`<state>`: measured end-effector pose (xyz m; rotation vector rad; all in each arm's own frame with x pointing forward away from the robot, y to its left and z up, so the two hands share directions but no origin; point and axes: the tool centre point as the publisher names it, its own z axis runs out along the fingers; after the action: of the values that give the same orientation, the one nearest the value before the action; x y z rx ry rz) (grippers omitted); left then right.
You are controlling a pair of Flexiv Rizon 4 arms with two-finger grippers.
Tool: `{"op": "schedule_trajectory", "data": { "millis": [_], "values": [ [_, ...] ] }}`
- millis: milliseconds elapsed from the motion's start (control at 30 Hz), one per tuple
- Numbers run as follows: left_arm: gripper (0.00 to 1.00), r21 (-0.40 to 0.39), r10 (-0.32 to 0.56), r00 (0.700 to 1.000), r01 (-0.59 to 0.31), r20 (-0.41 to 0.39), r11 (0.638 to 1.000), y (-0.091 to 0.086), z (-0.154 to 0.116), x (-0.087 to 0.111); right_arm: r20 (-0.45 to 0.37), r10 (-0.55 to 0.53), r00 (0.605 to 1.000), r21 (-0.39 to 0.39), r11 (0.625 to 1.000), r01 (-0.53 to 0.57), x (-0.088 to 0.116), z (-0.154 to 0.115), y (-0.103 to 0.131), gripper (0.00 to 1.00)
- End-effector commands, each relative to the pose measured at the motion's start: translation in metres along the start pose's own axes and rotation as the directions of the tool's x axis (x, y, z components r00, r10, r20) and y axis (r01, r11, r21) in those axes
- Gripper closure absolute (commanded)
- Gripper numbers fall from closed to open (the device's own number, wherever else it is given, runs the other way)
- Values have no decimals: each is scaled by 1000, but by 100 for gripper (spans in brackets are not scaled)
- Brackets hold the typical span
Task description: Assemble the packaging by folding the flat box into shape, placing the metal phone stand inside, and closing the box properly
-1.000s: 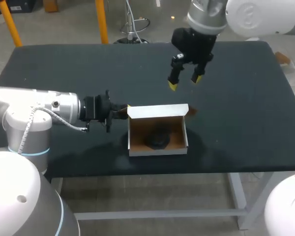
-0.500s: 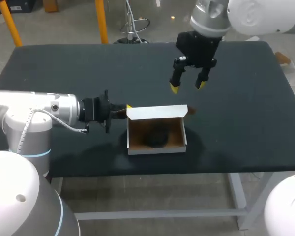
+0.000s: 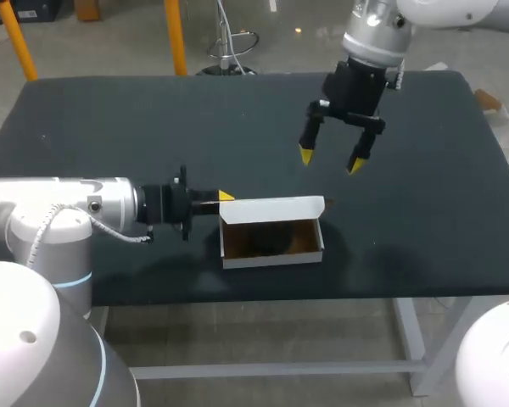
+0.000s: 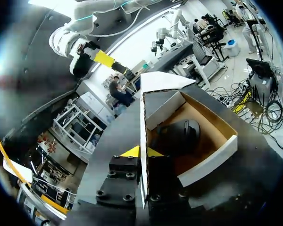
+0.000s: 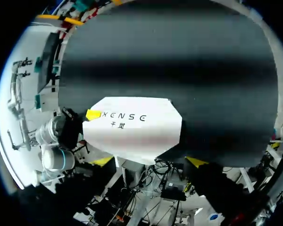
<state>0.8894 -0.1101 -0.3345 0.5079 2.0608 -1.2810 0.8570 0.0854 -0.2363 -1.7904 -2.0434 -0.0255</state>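
lid (image 3: 271,208) lowered over box (image 3: 271,255) | left pincer (image 3: 223,197) clenched on lid edge | right pincer (image 3: 330,161) released, apart from box

White cardboard box (image 3: 273,258) near the table's (image 3: 110,127) front edge, lid (image 3: 271,207) angled partly over, dark phone stand (image 4: 178,136) inside.

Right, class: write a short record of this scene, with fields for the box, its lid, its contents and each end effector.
box: white cardboard, folded into shape, on the black table
lid: partly raised, not closed
contents: dark phone stand inside
left end effector: shut on the lid's side edge
right end effector: open, above the table beyond the box, holding nothing
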Motion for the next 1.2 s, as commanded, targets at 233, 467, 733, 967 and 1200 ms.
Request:
{"op": "schedule_trajectory", "data": {
  "millis": [233, 467, 733, 967, 1200],
  "values": [
    [100, 21, 65, 998, -65, 20, 998, -1, 3, 9, -15, -2, 1000, 66, 998, 3, -6, -3, 4, 0],
    [100, 21, 107, 994, -108, 24, 994, -3, 6, 12, 0, 46, 999, 102, 994, -46, -2, 4, 3, 0],
    [100, 12, 128, 991, -129, 24, 992, -3, 7, 15, -6, 80, 997, 166, 983, -78, -10, 27, -7, 2],
    [100, 17, 139, 990, -140, 33, 990, -3, 5, 17, -19, 86, 996, 209, 975, -80, -16, 46, -10, 57],
    [100, 28, 159, 986, -161, 43, 987, -3, 4, 20, -32, 78, 996, 244, 967, -68, -19, 60, -6, 58]
  ]
}}
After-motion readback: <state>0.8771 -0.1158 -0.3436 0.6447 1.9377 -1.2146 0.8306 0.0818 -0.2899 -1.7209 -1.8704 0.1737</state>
